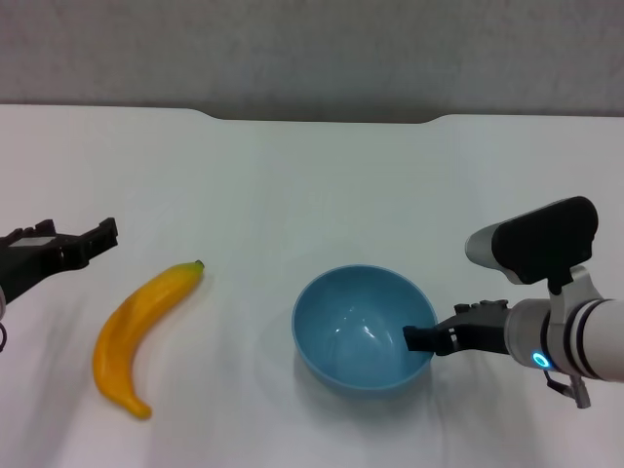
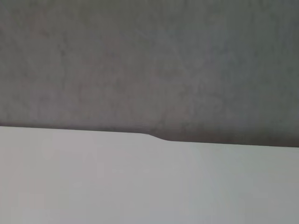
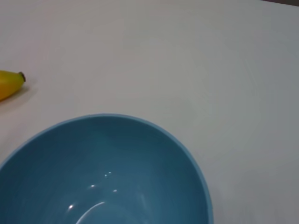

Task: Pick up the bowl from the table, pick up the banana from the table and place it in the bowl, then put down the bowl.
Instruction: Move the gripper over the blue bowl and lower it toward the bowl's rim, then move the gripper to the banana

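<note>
The right gripper [image 1: 421, 338] reaches in from the 3 o'clock side of the bowl [image 1: 361, 327], its dark fingertip lying over the rim at that edge and pointing toward the bowl's middle. Whether the fingers are clamped on the rim or merely set across it cannot be told, since only one dark tip shows against the blue inside wall. Behind it the grey and white wrist with a lit blue ring stretches off toward the 3 o'clock border of the head view. The bowl stands upright on the table [image 1: 312, 185], a little toward 5 o'clock from the middle of the tabletop, its glossy inside bare. The right wrist view looks down into that same bowl [image 3: 107, 177], with the banana's dark stem tip [image 3: 20, 76] just showing beyond it. The banana [image 1: 141, 331] lies flat on the table at the bowl's 9 o'clock, well apart from it, its stem end aimed toward 1 o'clock and its other end curling toward 5 o'clock. The left gripper [image 1: 102, 237] hangs at the banana's 10 o'clock, near the stem end but not touching, its dark fingers spread apart. The left wrist view shows only the table's notched far edge [image 2: 156, 136] and the grey wall [image 2: 149, 60] behind.
</note>
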Motion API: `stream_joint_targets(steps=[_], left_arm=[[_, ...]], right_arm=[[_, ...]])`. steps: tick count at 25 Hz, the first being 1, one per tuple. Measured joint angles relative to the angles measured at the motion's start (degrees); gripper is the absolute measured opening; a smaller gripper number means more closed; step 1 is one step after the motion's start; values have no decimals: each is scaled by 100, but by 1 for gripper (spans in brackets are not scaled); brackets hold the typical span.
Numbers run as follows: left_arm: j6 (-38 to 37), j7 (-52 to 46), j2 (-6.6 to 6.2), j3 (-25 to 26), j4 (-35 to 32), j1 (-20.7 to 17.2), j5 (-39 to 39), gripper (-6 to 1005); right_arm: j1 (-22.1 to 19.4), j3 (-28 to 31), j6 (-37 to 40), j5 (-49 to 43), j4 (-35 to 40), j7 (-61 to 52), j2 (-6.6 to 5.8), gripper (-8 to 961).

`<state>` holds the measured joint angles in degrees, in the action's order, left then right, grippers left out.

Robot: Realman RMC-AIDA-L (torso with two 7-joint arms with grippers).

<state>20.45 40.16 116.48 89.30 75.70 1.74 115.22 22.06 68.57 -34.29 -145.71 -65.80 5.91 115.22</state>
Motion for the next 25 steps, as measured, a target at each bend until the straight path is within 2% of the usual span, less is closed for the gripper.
stream_joint_targets(steps=[9,20,25], left_arm=[[-8,1,7,-6,-92,27,0,880],[-7,1,14,-20,-100,23,0,882],[-5,1,23,-49,-100,13,0,883]], right_arm=[[-77,-45,172,-6,-45,200,-7,749],[-138,-46,250,-24,-47,208,-9,274],[-181,-52,313,-21,-47,209,-8,186]])
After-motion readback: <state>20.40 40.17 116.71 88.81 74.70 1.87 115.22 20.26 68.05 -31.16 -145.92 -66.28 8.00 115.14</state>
